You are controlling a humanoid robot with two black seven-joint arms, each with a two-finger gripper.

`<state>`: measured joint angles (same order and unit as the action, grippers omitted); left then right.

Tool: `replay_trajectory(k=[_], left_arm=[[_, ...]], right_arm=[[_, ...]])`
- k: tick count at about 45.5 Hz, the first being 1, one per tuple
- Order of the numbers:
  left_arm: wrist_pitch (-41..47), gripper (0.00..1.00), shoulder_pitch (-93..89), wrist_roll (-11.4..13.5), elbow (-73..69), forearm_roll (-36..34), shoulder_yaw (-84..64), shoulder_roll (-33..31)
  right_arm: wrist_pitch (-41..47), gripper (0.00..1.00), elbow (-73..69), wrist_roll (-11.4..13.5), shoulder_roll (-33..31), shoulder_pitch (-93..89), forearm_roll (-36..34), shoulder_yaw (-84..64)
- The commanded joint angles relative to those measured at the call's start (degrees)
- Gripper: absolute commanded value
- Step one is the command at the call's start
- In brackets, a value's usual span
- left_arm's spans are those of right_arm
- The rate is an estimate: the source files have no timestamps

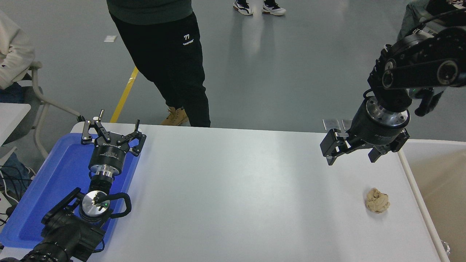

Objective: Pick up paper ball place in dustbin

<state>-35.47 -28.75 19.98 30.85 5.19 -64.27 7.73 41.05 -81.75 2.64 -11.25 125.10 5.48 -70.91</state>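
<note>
The paper ball, a tan crumpled wad, lies on the white table near its right edge. My right gripper hangs open above the table, up and to the left of the ball, with nothing between its fingers. Just past the table's right edge stands the dustbin, with an off-white rim and beige inner walls. My left gripper is parked open over the blue tray at the lower left.
A shallow blue tray sits at the table's left end under the left arm. A person in black trousers stands at the far edge. A chair stands at the far left.
</note>
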Motion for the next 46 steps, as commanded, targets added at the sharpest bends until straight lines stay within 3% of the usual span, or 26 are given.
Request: replay_trajectory(k=[1,29,35,46], left_arm=[[0.0,1.0,0.0,0.2,0.0,-0.3,0.0,0.0],[0.0,1.0,-0.1,0.1,0.1,0.0,0.0,0.0],[0.0,1.0,0.0,0.1,0.0,0.0,-0.1,0.0],[0.0,1.0,0.0,0.1,0.0,-0.1,-0.1,0.0]], right_arm=[[0.0,1.0,0.0,0.0,-0.1,-0.1,0.0,0.1],[-1.1,1.0,0.2,-0.1,-1.6,-1.5,0.8,0.9],[-1.2,1.0,0.2,-0.1,-5.3,-1.6,2.0,1.2],[-1.4,1.0,2.1,-0.1,-15.6,-6.3,12.6,3.8]])
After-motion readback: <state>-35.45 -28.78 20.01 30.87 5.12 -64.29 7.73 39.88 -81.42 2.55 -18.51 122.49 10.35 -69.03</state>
